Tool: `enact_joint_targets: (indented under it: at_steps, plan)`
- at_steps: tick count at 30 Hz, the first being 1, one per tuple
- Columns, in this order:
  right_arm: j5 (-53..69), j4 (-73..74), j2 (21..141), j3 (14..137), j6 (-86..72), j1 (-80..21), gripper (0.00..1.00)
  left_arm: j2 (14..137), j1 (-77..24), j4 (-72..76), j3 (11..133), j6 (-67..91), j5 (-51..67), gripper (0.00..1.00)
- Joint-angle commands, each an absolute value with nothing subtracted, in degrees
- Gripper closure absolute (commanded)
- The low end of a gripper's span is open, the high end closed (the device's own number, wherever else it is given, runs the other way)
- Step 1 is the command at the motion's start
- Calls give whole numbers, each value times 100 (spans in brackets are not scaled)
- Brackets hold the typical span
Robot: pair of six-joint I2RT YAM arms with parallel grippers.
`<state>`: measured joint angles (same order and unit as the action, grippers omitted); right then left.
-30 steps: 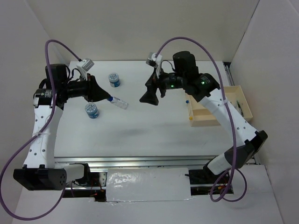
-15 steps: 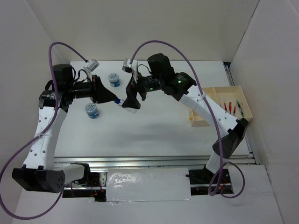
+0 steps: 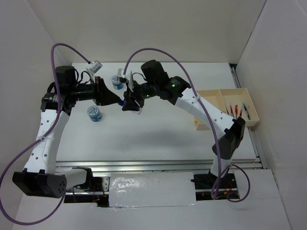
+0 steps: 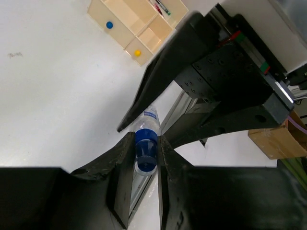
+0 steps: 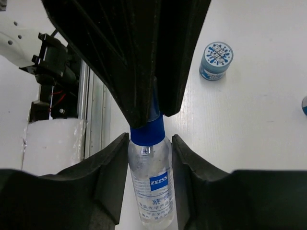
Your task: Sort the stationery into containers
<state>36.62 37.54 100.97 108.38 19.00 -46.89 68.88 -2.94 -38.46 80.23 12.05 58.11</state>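
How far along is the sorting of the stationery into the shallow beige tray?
Done: thin pens lie in one compartment of the shallow beige tray. In hand: the left gripper clamps the blue cap of a small clear bottle, whose body sits between the fingers of the right gripper, apparently a handover. Left: both round blue-and-white patterned rolls sit on the table, outside the tray.

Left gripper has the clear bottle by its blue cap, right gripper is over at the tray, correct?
No: the right gripper is at the bottle, a finger either side of its body, not at the tray. The left gripper does hold the blue cap. The right wrist view shows it.
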Motion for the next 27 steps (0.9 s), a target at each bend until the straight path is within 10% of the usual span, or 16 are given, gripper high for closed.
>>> enact_joint_targets:
  at_steps: [1,2,5,9,27]
  plan:
    - [3586,3823,10099,11039,2179,-4597,58,6741,-325,-3726,8033,1240,6126,100]
    - [3595,3910,10064,11004,2284,-4597,61,6733,-325,-3735,8025,1222,6091,97]
    - [3525,4217,9871,10838,2504,-4483,75,6662,-325,-3823,8016,1151,5881,40]
    - [3384,4631,9240,10232,3319,-4071,92,6522,-316,-3823,8069,1090,5336,1]
    - [1196,6240,7927,7681,8648,-836,86,6636,-290,-3841,7699,633,4632,1]
